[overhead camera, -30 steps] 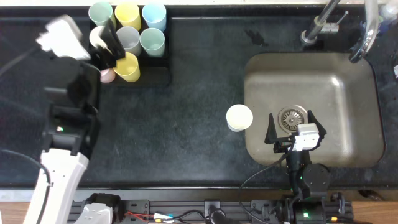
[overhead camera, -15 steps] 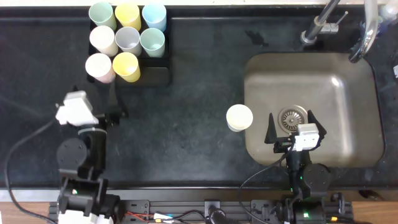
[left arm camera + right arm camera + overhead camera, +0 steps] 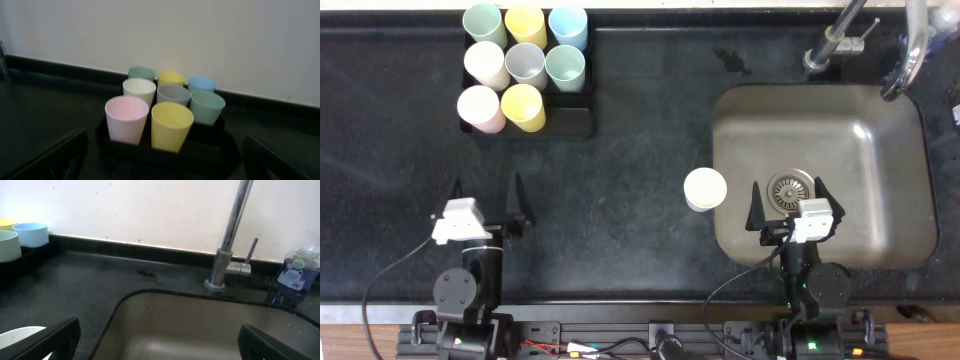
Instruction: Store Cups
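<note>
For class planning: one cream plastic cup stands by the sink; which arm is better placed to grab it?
Right, probably. The right pincer, open, sits near the cream plastic cup; the left pincer is far across the black counter.

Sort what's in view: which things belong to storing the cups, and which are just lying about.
Job: black tray; eight cups in it; loose white cup beside the sink.
Lying about: sink, tap, soap bottle.
</note>
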